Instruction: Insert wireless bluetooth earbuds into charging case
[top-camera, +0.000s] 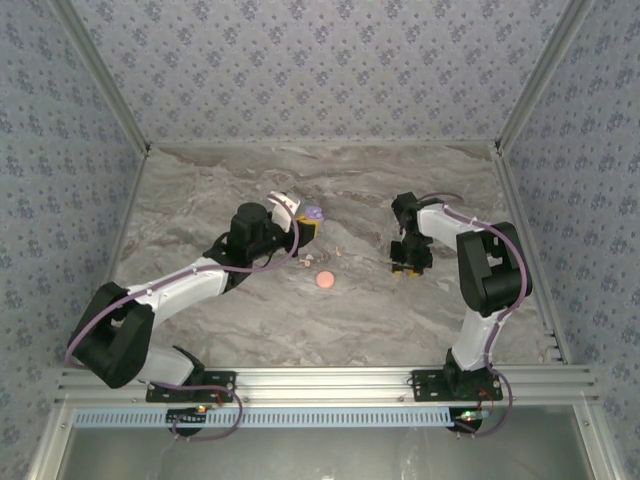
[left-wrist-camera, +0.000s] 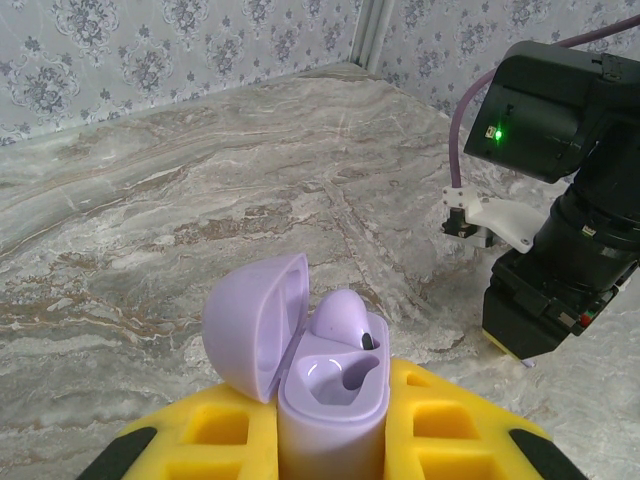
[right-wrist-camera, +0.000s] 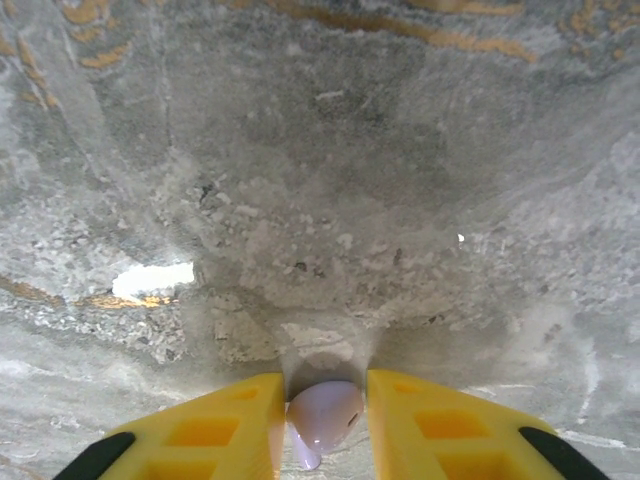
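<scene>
Presently the pickup is judged in hand: a lilac earbud (right-wrist-camera: 325, 428) is pinched by the right gripper (right-wrist-camera: 325, 400), between its pads. The open charging case (left-wrist-camera: 255, 325), half filled, is clamped in the left gripper (left-wrist-camera: 330, 440). Lifting and alignment over the empty socket (left-wrist-camera: 335, 385) are called for.

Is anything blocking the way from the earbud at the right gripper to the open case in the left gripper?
Nothing visible. The earbud sits between the fingers of the right gripper; the charging case in the left gripper has its lid back and one slot empty. A pink disc lies aside.
</scene>
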